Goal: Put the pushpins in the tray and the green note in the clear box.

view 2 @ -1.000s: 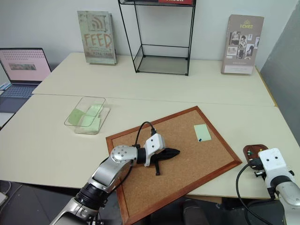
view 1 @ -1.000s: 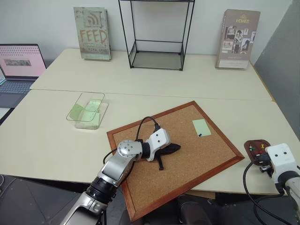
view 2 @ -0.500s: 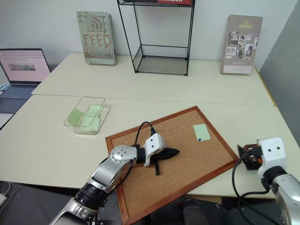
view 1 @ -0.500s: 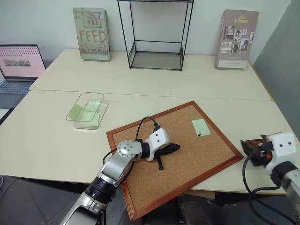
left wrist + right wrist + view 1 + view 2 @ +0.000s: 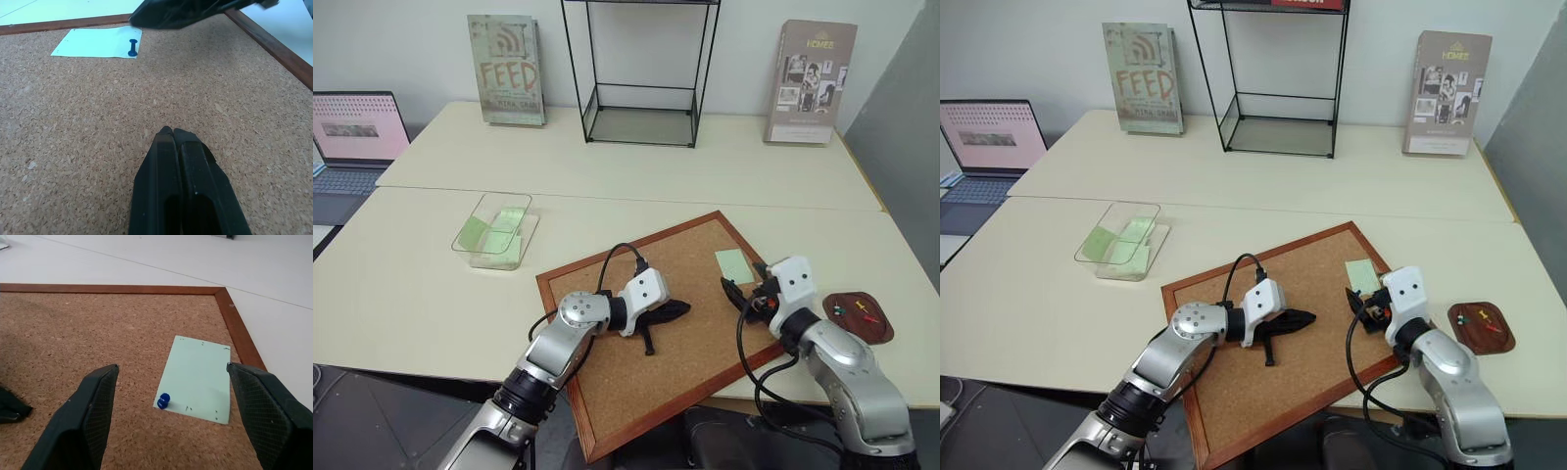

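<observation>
Green and pale, one green note [image 5: 734,265] lies flat on the corkboard [image 5: 607,382], and we see it just ahead of our right gripper [image 5: 736,294] in the left eye view. Its long side runs along the board's right edge. Beside that arm sits one tray [image 5: 858,318] with three pushpins [image 5: 855,309] in it. One clear box [image 5: 495,231] sits well apart from our left gripper [image 5: 671,313].

From the left wrist, our left gripper [image 5: 172,133] has its fingers pressed together on the cork. One blue pin [image 5: 132,47] stands at a corner of the note [image 5: 93,42].

From the right wrist, our right fingers [image 5: 93,406] are spread wide, with the pin [image 5: 163,401] and the note [image 5: 200,377] lying between them.
</observation>
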Motion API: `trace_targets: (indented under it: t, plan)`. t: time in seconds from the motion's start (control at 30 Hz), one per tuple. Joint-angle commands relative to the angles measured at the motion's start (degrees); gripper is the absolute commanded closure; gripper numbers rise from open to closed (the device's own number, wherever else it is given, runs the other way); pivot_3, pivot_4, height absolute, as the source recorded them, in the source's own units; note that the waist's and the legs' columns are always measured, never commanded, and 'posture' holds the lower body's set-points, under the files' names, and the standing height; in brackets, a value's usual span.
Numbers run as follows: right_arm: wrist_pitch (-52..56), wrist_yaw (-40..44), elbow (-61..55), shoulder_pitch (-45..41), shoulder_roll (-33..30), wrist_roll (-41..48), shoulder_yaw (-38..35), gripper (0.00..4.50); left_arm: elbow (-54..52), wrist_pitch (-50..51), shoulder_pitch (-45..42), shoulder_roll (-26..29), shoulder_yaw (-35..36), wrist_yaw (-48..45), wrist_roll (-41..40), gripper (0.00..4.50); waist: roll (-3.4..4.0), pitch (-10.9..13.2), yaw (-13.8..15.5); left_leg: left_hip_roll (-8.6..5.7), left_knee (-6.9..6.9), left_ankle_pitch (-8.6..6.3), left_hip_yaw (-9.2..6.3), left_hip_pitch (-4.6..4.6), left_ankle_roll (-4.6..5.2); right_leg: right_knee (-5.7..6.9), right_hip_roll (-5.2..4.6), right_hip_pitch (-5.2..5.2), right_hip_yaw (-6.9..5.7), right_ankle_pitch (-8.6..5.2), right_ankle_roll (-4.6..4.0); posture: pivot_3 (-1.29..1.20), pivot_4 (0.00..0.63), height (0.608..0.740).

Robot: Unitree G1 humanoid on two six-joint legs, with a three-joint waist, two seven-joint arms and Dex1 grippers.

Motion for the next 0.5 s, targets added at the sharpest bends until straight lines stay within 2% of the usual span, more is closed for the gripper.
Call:
trace_targets:
  t: [0.03, 0.1, 0.2, 0.5]
  plan:
    - [-3.78, -0.19, 2.4, -0.94, 0.14, -0.86, 0.11, 0.75, 1.55, 1.09, 1.0, 0.93, -0.83, 0.29, 1.64, 4.5, 0.0, 0.0, 0.0, 0.0, 0.0, 0.0, 0.0, 0.0, 0.0, 0.0, 0.0, 0.0, 0.0, 0.0, 0.0, 0.0, 0.15, 0.74]
    - [-4.86, -0.22, 3.75, -1.1, 0.19, -1.15, 0.33, 0.75, 1.58, 1.07, 1.0, 0.93, -0.83, 0.34, 1.67, 4.5, 0.0, 0.0, -0.03, 0.0, 0.01, 0.0, 0.0, -0.01, 0.0, 0.0, 0.0, 0.0, 0.01, 0.0, 0.01, 0.0, 0.15, 0.74]
    - [-6.14, -0.26, 5.09, -1.29, 0.54, -1.24, 0.45, 1.18, 1.59, 1.09, 0.96, 0.97, -0.84, 0.36, 1.65, 4.5, 0.0, 0.0, -0.05, 0.0, 0.01, 0.0, 0.0, 0.01, 0.0, 0.01, 0.0, 0.0, 0.01, 0.01, 0.01, 0.0, 0.15, 0.74]
    - [-8.38, 0.03, 7.22, -1.01, 1.19, -1.87, 1.43, 3.23, 2.72, 0.67, 0.08, 0.91, -0.63, 0.2, 1.73, 4.5, 0.0, 0.0, -0.07, 0.0, 0.02, 0.0, 0.0, 0.01, 0.0, 0.03, 0.01, 0.0, 0.01, 0.01, 0.02, 0.0, 0.15, 0.74]
